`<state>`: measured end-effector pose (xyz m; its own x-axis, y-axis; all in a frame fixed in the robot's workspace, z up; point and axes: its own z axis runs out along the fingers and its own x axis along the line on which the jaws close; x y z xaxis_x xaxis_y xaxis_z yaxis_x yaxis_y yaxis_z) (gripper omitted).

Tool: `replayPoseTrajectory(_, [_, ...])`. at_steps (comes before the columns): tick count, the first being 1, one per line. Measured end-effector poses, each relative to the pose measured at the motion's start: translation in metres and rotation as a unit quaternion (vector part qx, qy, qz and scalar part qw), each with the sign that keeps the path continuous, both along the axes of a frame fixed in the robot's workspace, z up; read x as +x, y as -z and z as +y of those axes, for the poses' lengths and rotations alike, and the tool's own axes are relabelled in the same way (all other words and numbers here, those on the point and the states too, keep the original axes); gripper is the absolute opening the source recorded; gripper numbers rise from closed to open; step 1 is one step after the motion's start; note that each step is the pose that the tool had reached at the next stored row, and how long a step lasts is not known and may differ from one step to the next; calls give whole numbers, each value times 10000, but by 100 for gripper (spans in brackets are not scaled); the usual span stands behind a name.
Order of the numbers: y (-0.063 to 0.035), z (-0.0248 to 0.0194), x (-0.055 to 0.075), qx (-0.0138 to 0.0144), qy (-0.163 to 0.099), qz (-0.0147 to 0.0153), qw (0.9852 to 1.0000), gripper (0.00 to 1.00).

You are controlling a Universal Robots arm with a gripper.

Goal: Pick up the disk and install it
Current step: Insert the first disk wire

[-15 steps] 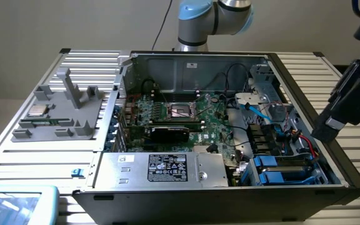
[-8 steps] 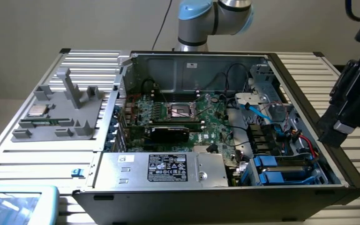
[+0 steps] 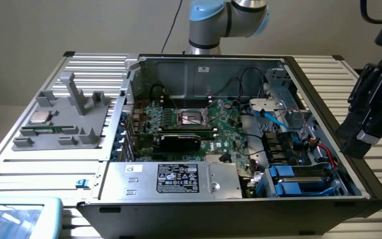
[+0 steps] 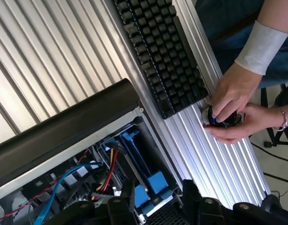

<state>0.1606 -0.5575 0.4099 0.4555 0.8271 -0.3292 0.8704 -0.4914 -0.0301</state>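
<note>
Ribbed aluminium counter [image 3: 45,172], pale wall behind. An open computer case [image 3: 324,209] lies on it, side panel off, board facing up. The arm [image 3: 228,20] rises at 12 o'clock behind the case.

Claw [image 3: 352,147]: hangs just above the case wall at 3 o'clock on the exterior view's face. In the wrist view the claw [image 4: 158,194] has its fingers [image 4: 127,199] spread wide with nothing gripped, so it is empty.

Disk [image 3: 290,179]: only blue carrier ends show, in the drive bay [image 3: 330,174] at the case's 4 o'clock corner. Metal face and white label are hidden. Two blue ends sit stacked there; cannot tell which is the task's. Judged seated in the bay.

Key relation: the disk lies at about 8 o'clock from the claw, near and lower. In the wrist view the blue frame [image 4: 155,180] sits straight beyond the gap between the fingers. Its long axis appears to run 9-to-3 along the case's near wall.

Writing: white lettering on the claw housing looks like "Robotiq", partly cut off. The power supply [image 3: 177,179] has a black label with white print, illegible.

Also noted: a grey fixture [image 3: 65,119] at 9 o'clock holds a small silver chip [image 3: 40,117]. A person's hands [image 4: 233,91] rest on a round controller [image 4: 223,118] beside a black keyboard [image 4: 158,51].
</note>
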Motion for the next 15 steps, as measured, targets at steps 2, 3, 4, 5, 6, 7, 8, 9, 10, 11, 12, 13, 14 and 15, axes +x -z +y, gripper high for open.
replayPoseTrajectory(2, [1, -1, 0, 1, -182, 0, 9998, 53])
replayPoseTrajectory(3, [1, -1, 0, -1, -272, 0, 9996, 53])
replayPoseTrajectory(4, [1, 0, 0, 0, -362, 0, 9993, 53])
replayPoseTrajectory(5, [2, -1, 0, 0, -455, 0, 9990, 53])
replayPoseTrajectory(6, [2, -1, 0, 0, -545, 0, 9985, 53])
replayPoseTrajectory(7, [2, -1, 0, 0, -640, 0, 9980, 53])
replayPoseTrajectory(8, [3, 0, 0, 0, -732, 1, 9973, 53])
replayPoseTrajectory(9, [3, -1, 0, -1, -822, 0, 9966, 53])
replayPoseTrajectory(10, [4, 0, 0, 0, -912, 0, 9958, 53])
replayPoseTrajectory(11, [7, -1, 0, 0, -1001, 0, 9950, 53])
replayPoseTrajectory(12, [11, -1, 0, 0, -1090, 0, 9940, 53])
replayPoseTrajectory(13, [15, -1, 0, 0, -1180, 0, 9930, 53])
replayPoseTrajectory(14, [19, -1, 0, -1, -1269, 0, 9919, 53])
replayPoseTrajectory(15, [25, 0, -1, 0, -1364, 0, 9907, 53])
